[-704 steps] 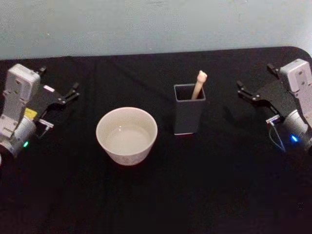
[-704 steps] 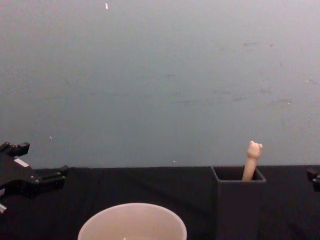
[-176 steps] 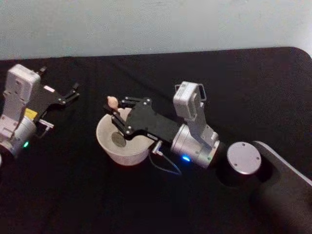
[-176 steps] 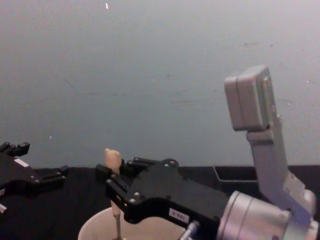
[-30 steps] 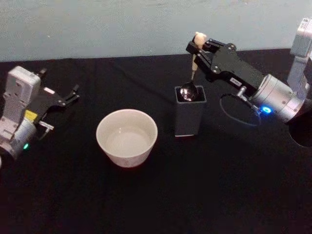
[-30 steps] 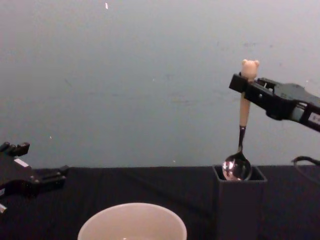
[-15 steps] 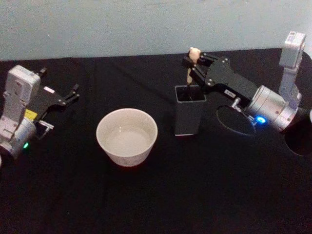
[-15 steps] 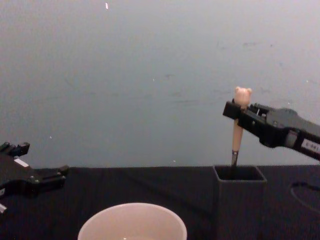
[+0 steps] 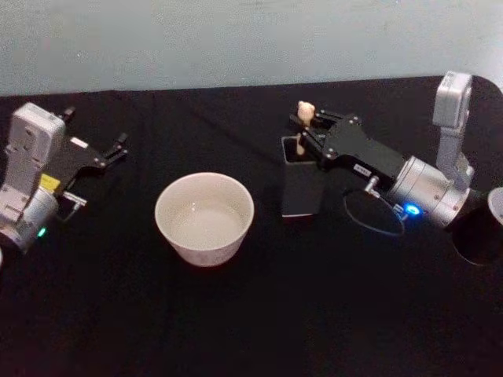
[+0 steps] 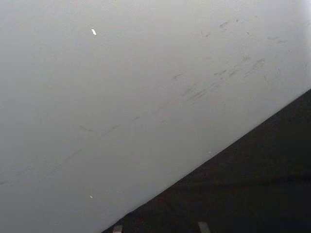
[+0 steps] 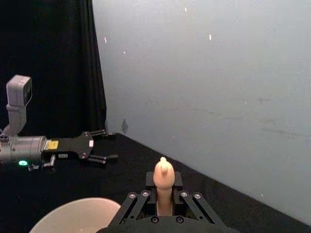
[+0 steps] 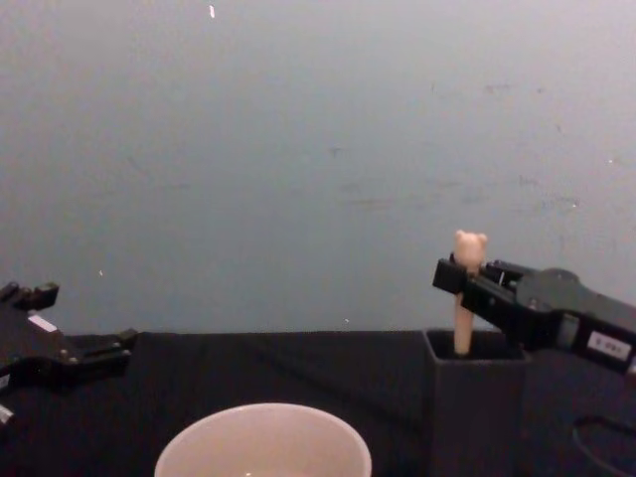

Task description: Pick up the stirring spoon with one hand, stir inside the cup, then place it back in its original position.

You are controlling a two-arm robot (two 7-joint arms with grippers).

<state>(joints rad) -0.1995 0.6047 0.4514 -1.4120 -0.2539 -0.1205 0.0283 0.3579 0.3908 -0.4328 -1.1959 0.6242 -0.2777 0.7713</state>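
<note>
The stirring spoon (image 12: 465, 290) now stands deep in the dark grey holder (image 12: 475, 409); only its tan handle and bear-shaped knob rise above the rim, where a second ago the shiny bowl hung at the opening. The right pincer (image 9: 304, 123) has come down with it and is clamped on the handle just under the knob, right above the holder. So the stirring looks finished and the return nearly done; what seems left is letting go and backing away without dragging the spoon up. The cream-white cup (image 9: 204, 217) sits beside the holder on the black desk (image 9: 259, 314). Beyond the cup, the left pincer (image 9: 116, 150) rests parked, prongs spread.
</note>
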